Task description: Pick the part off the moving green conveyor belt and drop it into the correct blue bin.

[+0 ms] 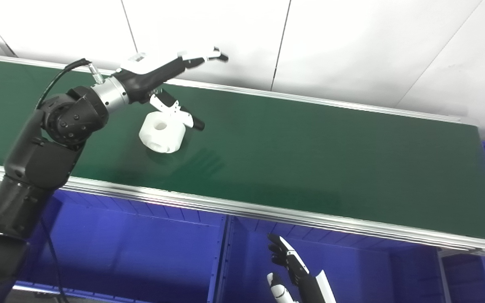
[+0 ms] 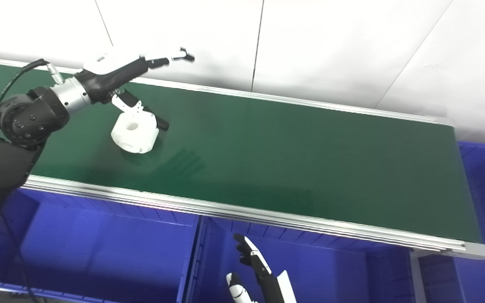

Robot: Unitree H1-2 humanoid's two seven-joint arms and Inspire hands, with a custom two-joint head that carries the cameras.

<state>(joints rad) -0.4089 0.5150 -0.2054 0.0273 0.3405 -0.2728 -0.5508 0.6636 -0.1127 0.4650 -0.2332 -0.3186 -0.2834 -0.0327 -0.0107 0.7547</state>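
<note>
One white ring-shaped plastic part [image 1: 161, 135] is lying on the green conveyor belt [image 1: 310, 155], upper left of the frame.
The left hand [image 1: 162, 82] is spreading its fingers over it, grasping nothing; the right hand [image 1: 291, 273] is waiting unclenched above the blue bin [image 1: 352, 269], bottom centre.

Head-mounted pair, side by side, angled down, fairly close; both sharing conveyor belt [image 1: 310, 160] and blue bins [image 2: 99, 252].
</note>
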